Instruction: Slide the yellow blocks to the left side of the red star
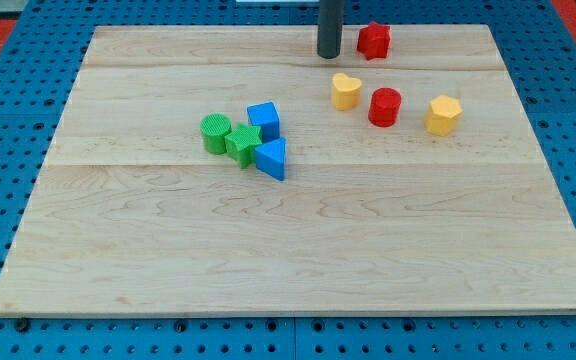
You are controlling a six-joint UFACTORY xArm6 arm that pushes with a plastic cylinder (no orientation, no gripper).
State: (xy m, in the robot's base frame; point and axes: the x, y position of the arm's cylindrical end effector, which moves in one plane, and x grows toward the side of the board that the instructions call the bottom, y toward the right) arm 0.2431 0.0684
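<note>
Two yellow blocks (345, 91) (444, 115) flank red cylinder (384, 106) — tip (329, 54) just left of red star (373, 40); rod top cut off — no fingers.

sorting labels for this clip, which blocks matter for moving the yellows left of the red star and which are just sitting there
Belong to the job:
- yellow heart
- yellow hexagon
- red star
- my tip, just to the view's left of the red star

Just lying about:
- red cylinder, between the yellows
- green cylinder
- green star
- blue cube
- blue triangle
</note>
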